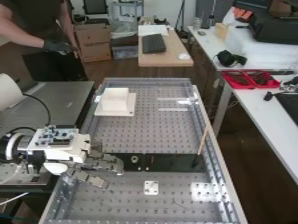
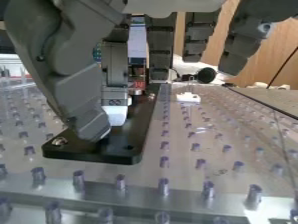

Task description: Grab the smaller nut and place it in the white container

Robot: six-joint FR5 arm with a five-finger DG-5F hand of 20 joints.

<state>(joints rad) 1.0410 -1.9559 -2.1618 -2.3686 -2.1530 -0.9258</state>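
"If the grasp turns on one relation, which one is it?" asks the first speaker.

"It is the short way down from the hand to the black bar," answers the second. "By judgement, the smaller nut belongs on the bar's end nearest to the white arm, so it should lie below the hand and not far across. Its exact spot cannot be told surely. In the wrist view, a round metal part sits at this end, near the thumb, but whether it is the nut remains uncertain."

"And how does the hand stand?"

"It stands with its fingers rather straight and spread, and the thumb is on the other side. No grip on the nut can be confirmed. Probably the thumb needs a small, careful correction before closing, because a thin part could slip away."

"Does the bearing disturb?"

"It stands on the bar just beyond the fingertips, so a sweep along the bar could touch it. The white container lies farther up the bench, beyond the bar; straight lifting should come first."
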